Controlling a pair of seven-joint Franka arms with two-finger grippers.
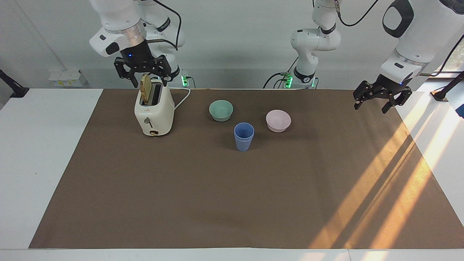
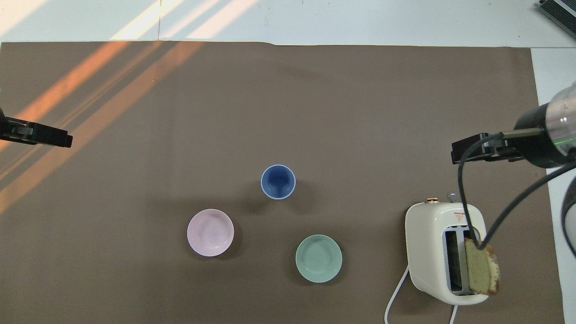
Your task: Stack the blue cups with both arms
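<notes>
A: Facing view first. Where are the blue cups?

B: Nested one inside the other, upright on the brown mat. I'll place everything from that stack. The pink bowl sits just beside it toward the left arm's end and a little nearer the robots. The green bowl is nearer the robots, toward the right arm's end. The toaster, with a slice of bread standing in one slot, is well apart from the stack at the right arm's end.

A: And the claws?

B: The right gripper hangs above the toaster, fingers spread, holding nothing. The left gripper waits in the air over the mat's edge at the left arm's end, well apart from the stack, fingers apart and empty.

A: Overhead view?

B: The blue cups show as one rim. The pink bowl and green bowl lie nearer the robots than the stack. The right gripper is over the mat by the toaster; only the left gripper's tip shows at the frame's edge.
</notes>
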